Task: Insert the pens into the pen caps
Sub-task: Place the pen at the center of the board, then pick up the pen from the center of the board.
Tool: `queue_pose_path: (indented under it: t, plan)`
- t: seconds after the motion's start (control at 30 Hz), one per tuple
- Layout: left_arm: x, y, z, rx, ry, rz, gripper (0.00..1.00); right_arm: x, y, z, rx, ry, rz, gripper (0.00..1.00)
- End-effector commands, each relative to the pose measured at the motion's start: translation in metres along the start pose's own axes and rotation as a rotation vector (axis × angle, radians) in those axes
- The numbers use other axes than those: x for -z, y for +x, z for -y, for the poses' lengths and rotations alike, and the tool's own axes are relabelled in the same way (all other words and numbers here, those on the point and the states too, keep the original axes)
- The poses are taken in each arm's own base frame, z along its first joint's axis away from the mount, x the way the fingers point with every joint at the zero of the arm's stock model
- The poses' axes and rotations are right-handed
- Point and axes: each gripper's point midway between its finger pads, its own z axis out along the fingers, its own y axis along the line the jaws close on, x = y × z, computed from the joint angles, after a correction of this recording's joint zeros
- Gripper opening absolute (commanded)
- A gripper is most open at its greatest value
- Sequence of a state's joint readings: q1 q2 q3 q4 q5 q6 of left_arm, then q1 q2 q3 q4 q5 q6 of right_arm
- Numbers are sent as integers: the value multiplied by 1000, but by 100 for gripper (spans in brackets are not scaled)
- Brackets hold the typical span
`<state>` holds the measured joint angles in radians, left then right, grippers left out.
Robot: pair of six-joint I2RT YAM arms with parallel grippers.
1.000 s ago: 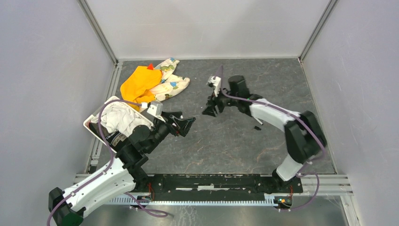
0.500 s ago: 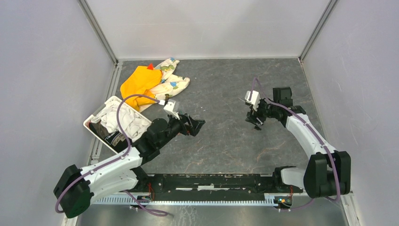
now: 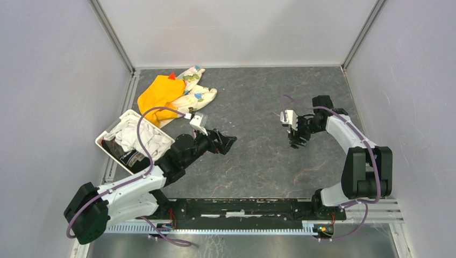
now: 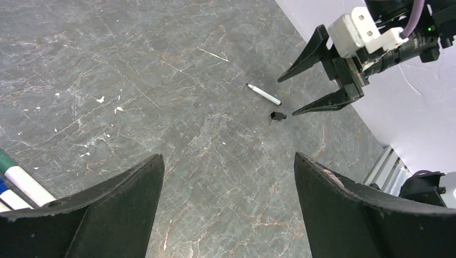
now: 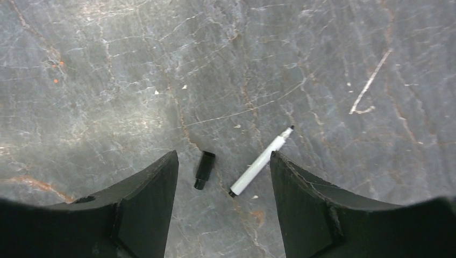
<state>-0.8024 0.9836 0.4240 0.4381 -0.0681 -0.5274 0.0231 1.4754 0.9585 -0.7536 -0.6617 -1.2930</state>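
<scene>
Evidently not everything is capped yet: a pen [image 5: 262, 161] and a black cap [image 5: 204, 170] are seen just apart on the counter [image 5: 107, 64] beneath the right jaws, both pairs held wide open, empty.

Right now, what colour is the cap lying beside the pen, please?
The cap is black, clearest in the right wrist view.

Overhead view of the dark marbled table [image 3: 253, 172]. The left gripper [image 3: 228, 144] hangs just off centre toward 8 o'clock, and the right gripper [image 3: 295, 140] points down at 3 o'clock. An orange cloth [image 3: 158, 94] and a patterned cloth [image 3: 196, 94] lie touching at 10 to 11 o'clock. A white bin [image 3: 107, 130] of crumpled fabric sits at 9 o'clock.
</scene>
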Motion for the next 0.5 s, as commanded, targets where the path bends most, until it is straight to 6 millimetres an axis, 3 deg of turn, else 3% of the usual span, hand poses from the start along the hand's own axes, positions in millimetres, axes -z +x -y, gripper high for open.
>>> queue_pose_path:
  t: [0.0, 0.2, 0.47]
  plan:
    - [-5, -14, 10, 30, 38, 54, 94, -6, 9, -15, -30, -65, -17, 69]
    - [-9, -11, 11, 29, 48, 45, 91, -12, 35, -25, -72, -46, -103, 68]
    - [-9, -8, 12, 31, 55, 40, 90, -14, 52, -16, -113, 13, -173, 60]
